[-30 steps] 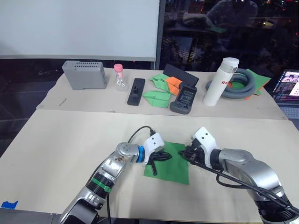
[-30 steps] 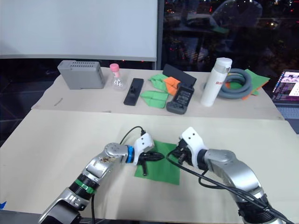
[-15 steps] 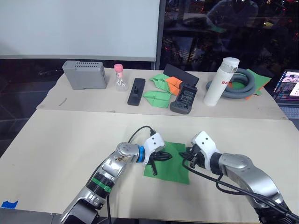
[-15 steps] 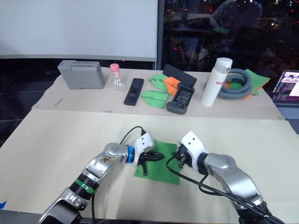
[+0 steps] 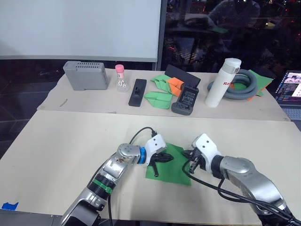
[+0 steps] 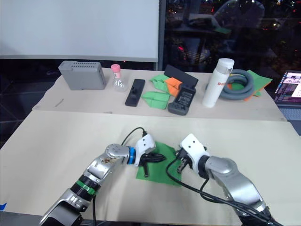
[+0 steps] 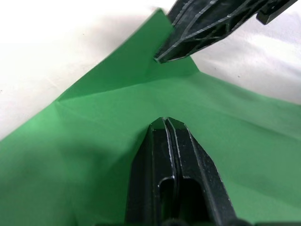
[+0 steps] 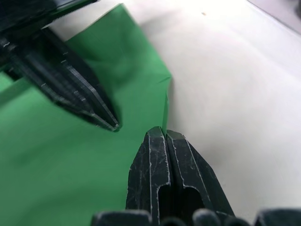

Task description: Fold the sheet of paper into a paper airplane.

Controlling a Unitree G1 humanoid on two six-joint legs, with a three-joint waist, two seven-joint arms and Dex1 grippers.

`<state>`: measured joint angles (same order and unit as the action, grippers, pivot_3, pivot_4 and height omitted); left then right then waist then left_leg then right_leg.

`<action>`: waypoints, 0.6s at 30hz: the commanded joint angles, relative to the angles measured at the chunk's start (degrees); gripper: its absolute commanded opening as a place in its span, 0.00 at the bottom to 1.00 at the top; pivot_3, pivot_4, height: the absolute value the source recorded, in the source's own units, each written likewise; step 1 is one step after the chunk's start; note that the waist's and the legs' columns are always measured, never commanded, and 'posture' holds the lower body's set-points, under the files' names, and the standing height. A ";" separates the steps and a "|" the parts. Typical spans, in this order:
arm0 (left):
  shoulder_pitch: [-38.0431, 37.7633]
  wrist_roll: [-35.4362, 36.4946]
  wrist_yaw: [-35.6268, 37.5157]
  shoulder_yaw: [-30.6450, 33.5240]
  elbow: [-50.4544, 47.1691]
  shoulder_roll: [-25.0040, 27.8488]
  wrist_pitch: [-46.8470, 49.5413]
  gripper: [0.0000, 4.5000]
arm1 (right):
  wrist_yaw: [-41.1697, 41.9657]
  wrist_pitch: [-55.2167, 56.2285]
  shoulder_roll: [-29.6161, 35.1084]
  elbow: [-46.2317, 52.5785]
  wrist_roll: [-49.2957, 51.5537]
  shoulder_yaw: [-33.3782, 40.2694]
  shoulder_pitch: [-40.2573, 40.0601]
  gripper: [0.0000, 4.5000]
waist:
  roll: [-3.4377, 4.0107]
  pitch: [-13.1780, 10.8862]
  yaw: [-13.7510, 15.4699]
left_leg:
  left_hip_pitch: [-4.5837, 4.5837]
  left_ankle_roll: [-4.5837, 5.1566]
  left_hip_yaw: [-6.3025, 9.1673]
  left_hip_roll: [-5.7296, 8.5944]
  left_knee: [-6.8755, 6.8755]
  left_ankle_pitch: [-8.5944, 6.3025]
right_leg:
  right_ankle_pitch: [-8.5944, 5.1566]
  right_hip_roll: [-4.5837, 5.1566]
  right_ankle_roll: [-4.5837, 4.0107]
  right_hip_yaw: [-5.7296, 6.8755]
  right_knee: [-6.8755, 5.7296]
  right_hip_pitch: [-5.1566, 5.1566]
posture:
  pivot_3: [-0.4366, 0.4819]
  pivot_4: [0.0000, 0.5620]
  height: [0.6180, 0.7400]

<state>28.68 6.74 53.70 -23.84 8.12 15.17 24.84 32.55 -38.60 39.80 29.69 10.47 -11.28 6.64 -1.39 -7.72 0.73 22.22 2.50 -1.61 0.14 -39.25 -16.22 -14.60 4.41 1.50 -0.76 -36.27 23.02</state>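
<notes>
The sheet of paper (image 5: 171, 170) is bright green and lies flat on the beige table, with creases across it (image 7: 94, 141). My left gripper (image 5: 165, 157) is shut, and its fingertips (image 7: 165, 121) press down on the middle of the sheet. My right gripper (image 5: 188, 159) is shut at the sheet's right edge. In the right wrist view that edge (image 8: 165, 106) stands slightly raised and runs into the seam between the fingertips (image 8: 162, 133). The two grippers point at each other, a short gap apart.
On the far table stand a grey box (image 5: 85, 75), a pink-capped bottle (image 5: 121, 78), a black remote (image 5: 137, 92), folded green paper (image 5: 157, 99), an orange wedge (image 5: 174, 85), a black device (image 5: 186, 100), a white flask (image 5: 222, 82), a grey hose (image 5: 244, 84) and a laptop (image 5: 290, 87).
My right gripper has closed at the sheet's right edge. The left gripper has stayed pressed on the sheet.
</notes>
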 commanded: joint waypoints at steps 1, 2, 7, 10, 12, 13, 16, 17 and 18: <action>-0.33 -1.07 0.17 -1.22 1.11 0.07 0.48 0.00 | 0.23 6.71 0.38 0.84 -4.16 -2.19 -1.26 0.01 | 0.00 0.00 -0.03 | -0.01 0.00 0.00 0.00 0.00 0.00 | 0.00 -0.01 0.00 0.00 0.00 0.00 | 0.48 0.27 1.00; -0.34 -1.05 0.14 -1.18 1.14 0.03 0.44 0.00 | -0.43 7.72 -0.15 0.19 -5.21 -2.71 -1.28 0.01 | 0.00 0.00 -0.03 | -0.01 0.00 0.00 0.00 -0.01 0.00 | 0.00 -0.01 0.00 0.00 -0.02 0.00 | 0.48 0.27 1.00; -0.43 0.64 -0.09 0.39 1.48 -1.45 0.77 0.00 | -3.32 14.95 -0.64 -3.61 -15.60 -8.17 0.06 0.01 | 0.00 0.00 -0.03 | 0.00 0.00 -0.01 0.00 -0.12 0.00 | 0.00 -0.01 0.01 0.00 -0.08 0.00 | 0.48 0.27 1.00; -0.41 1.22 0.14 1.09 1.03 -1.68 1.61 0.00 | -3.56 17.82 -0.22 -4.94 -20.20 -10.07 -0.13 0.01 | 0.00 0.00 -0.06 | 0.02 0.02 -0.02 0.00 -0.21 -0.01 | -0.01 -0.02 0.02 0.00 -0.14 0.02 | 0.48 0.27 1.00; -0.39 1.19 0.41 1.33 0.97 -1.47 1.70 0.00 | -2.95 17.20 -0.84 -4.56 -21.22 -10.51 -0.59 0.01 | 0.00 0.00 -0.08 | 0.04 0.04 -0.01 -0.01 -0.40 -0.02 | -0.07 -0.03 0.11 -0.01 -0.34 0.03 | 0.48 0.27 1.00; -0.35 1.29 0.53 1.52 0.96 -1.37 1.80 0.00 | -2.68 17.35 -0.82 -4.41 -22.31 -10.95 -0.65 0.01 | 0.00 0.00 -0.08 | 0.03 0.08 -0.01 -0.01 -0.51 -0.05 | -0.13 -0.02 0.21 -0.02 -0.48 0.03 | 0.48 0.27 1.00; 0.00 2.11 0.77 2.54 0.56 -0.88 2.42 0.00 | -2.93 18.94 -0.62 -5.42 -25.95 -11.87 -0.91 0.01 | 0.00 0.00 -0.10 | 0.03 0.08 -0.01 -0.01 -0.54 -0.05 | -0.14 -0.02 0.22 -0.03 -0.48 0.02 | 0.48 0.27 1.00; 0.21 2.43 0.95 3.03 0.21 -0.43 2.64 0.00 | -3.00 19.37 -0.57 -6.17 -26.81 -11.92 -1.10 0.01 | 0.00 0.00 -0.11 | 0.04 0.08 -0.01 0.00 -0.54 -0.05 | -0.14 -0.02 0.22 -0.03 -0.49 0.02 | 0.48 0.27 1.00; 0.46 2.72 1.02 3.60 -0.10 0.05 2.91 0.00 | -2.94 19.52 -0.55 -6.87 -27.43 -11.88 -1.35 0.01 | 0.00 0.00 -0.12 | 0.04 0.08 -0.01 0.00 -0.55 -0.05 | -0.14 -0.02 0.22 -0.03 -0.49 0.03 | 0.48 0.27 1.00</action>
<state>28.65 8.80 54.38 -21.54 9.07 14.44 26.87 29.69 -19.73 38.93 23.95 -15.13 -22.94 5.88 -1.39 -7.72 0.62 22.25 2.59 -1.62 0.14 -39.80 -16.27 -14.74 4.39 1.72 -0.80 -36.77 23.05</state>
